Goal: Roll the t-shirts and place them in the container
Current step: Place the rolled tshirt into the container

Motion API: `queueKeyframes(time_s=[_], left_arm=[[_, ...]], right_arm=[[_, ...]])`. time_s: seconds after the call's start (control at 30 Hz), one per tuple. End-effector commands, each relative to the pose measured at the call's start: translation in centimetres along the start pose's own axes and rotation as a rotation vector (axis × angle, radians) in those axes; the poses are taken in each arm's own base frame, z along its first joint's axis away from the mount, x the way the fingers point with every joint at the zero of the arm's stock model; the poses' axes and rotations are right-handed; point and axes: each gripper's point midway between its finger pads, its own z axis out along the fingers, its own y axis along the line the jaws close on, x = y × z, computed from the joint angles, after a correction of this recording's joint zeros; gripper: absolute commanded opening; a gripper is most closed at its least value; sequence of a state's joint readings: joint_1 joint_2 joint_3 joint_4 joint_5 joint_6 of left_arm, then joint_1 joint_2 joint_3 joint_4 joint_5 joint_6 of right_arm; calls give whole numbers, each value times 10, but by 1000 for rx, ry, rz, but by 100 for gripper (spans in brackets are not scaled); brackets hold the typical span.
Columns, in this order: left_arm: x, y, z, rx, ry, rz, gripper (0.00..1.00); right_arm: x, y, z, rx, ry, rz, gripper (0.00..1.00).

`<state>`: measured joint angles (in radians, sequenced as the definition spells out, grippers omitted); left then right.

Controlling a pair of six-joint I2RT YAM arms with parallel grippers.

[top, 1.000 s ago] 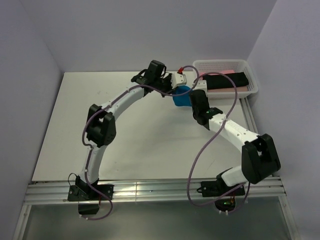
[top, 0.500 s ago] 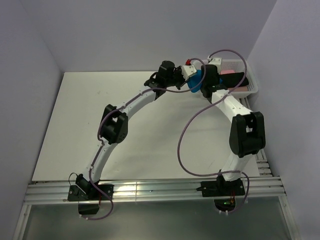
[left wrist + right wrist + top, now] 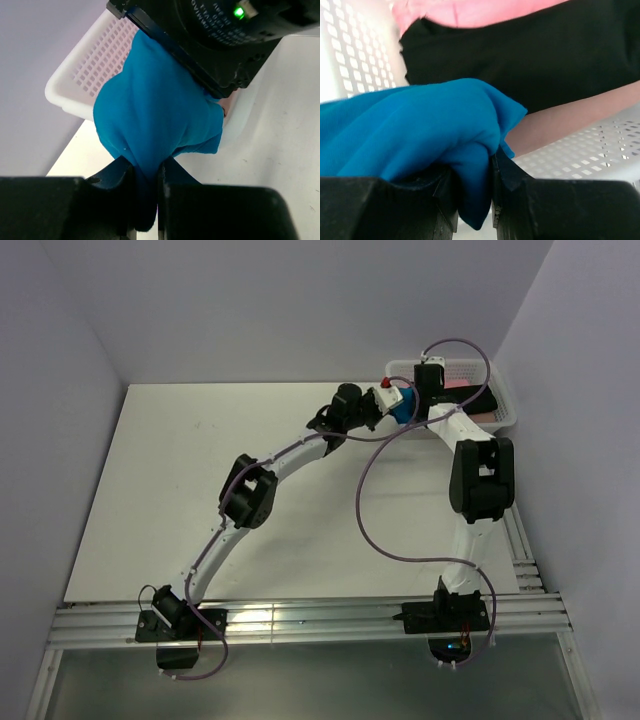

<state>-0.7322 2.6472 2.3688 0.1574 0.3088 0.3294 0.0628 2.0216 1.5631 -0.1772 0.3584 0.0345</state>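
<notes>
**Top view.** Both arms are reaching toward the far right corner of the table (image 3: 200, 490), where the white mesh basket (image 3: 503, 400) is standing. The left gripper (image 3: 146, 172) and the right gripper (image 3: 472, 185) are meeting at the basket's left end. The turquoise t-shirt (image 3: 155, 115) is hanging in a bunch between them, clear of the table.

**Left wrist view.** The left gripper's jaws are pinching a fold at the lower end of the turquoise bundle, and cloth is filling the narrow gap between the fingers. The other end of the bundle is running up under the black body of the right gripper. A corner of the basket is showing just behind the bundle.

**Right wrist view.** The right gripper's jaws are likewise clamping turquoise cloth, with a tongue of it drooping between the fingers. The bundle is hanging beside the basket's perforated wall. Beyond it, inside the basket, the black t-shirt (image 3: 530, 60) is lying across the floor. The pink t-shirt (image 3: 470, 10) is showing past its far edge. A paler pink strip is showing along the black shirt's near edge; whether it belongs to the same pink shirt cannot be told.
</notes>
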Motion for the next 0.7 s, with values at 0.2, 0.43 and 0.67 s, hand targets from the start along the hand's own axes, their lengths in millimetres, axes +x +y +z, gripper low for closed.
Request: queueKeyframes(time_s=[0.2,0.43,0.67], left_arm=[[-105,42,-41,-68,-217,23,0],[-119,67,-104,-111,-179,35,0],[-119,94,-179,-159,-141,38,0]], right_arm=[[42,48,-19,-312,141,-118,0],[66,122,-73,-498,179,-227,0],[80,191,-137,-719,188,-291,0]])
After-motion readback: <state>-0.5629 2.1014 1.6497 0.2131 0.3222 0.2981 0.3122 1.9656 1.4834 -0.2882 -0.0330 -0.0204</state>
